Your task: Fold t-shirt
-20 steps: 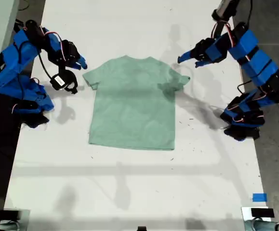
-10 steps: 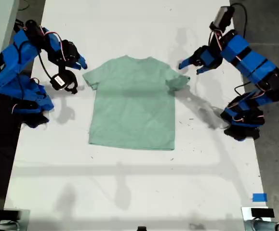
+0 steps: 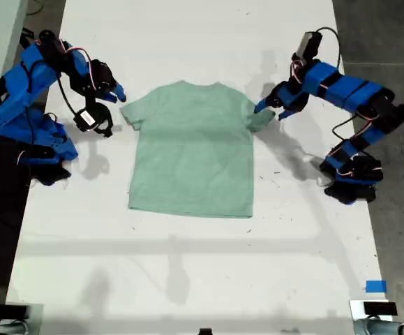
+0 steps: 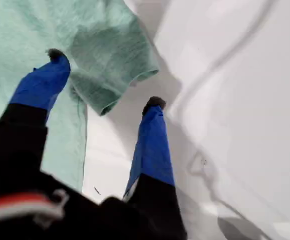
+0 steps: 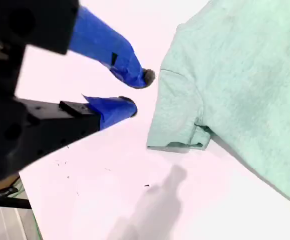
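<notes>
The pale mint-green t-shirt [image 3: 191, 143] lies flat and face up on the white table [image 3: 188, 279], neckline toward the far edge in the exterior view, hem toward the near edge, both short sleeves spread out to the sides. My first gripper [image 3: 268, 110] is at the sleeve on the exterior view's right; its jaws are spread wide apart, released and holding nothing. In the first wrist view that gripper [image 4: 104, 80] straddles the sleeve [image 4: 112, 62]: one blue fingertip sits over the cloth near the seam, the other over bare table just past the sleeve's hemmed edge, which is slightly rumpled and lifted. Whether the tips touch the cloth I cannot tell. My second gripper [image 3: 114, 105] hovers just beside the sleeve on the exterior view's left, apart from the cloth. In the second wrist view its jaws [image 5: 134, 92] are parted only a little, with nothing between them, and the sleeve [image 5: 177, 112] lies flat close by the fingertips.
</notes>
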Controlling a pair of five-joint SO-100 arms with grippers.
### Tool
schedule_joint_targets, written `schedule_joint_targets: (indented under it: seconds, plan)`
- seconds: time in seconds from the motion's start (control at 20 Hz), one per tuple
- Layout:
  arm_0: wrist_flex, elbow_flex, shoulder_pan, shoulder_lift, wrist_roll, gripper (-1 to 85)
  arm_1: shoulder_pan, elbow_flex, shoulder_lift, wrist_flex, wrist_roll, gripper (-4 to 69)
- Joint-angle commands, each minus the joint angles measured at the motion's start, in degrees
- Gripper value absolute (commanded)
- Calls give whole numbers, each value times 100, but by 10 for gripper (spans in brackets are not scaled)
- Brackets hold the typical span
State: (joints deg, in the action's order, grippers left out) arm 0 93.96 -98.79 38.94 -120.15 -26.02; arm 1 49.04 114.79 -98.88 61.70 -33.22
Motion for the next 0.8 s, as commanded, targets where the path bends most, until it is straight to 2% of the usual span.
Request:
schedule_joint_targets:
  seconds: [0.0, 0.2, 0.25, 0.3, 0.5, 0.6, 0.75]
  plan:
    - [-18, 18, 123, -26, -79, 76, 202, 0, 237, -536, 26, 337]
    - [-26, -44, 158, -44, -79, 75, 404, -18, 712, -1002, -185, 250]
    - [-26, -62, 167, -53, -79, 75, 448, -79, 853, -1037, -220, 185]
    - [-26, -70, 185, -53, -79, 74, 510, -141, 984, -1046, -185, 84]
    - [-44, -114, 237, -53, -114, 73, 501, -387, 1187, -949, -290, -11]
    - [-53, -149, 264, -53, -132, 73, 413, -554, 1063, -703, -308, -11]
    - [-70, -185, 272, -53, -141, 72, 387, -1090, 606, 325, -360, -11]
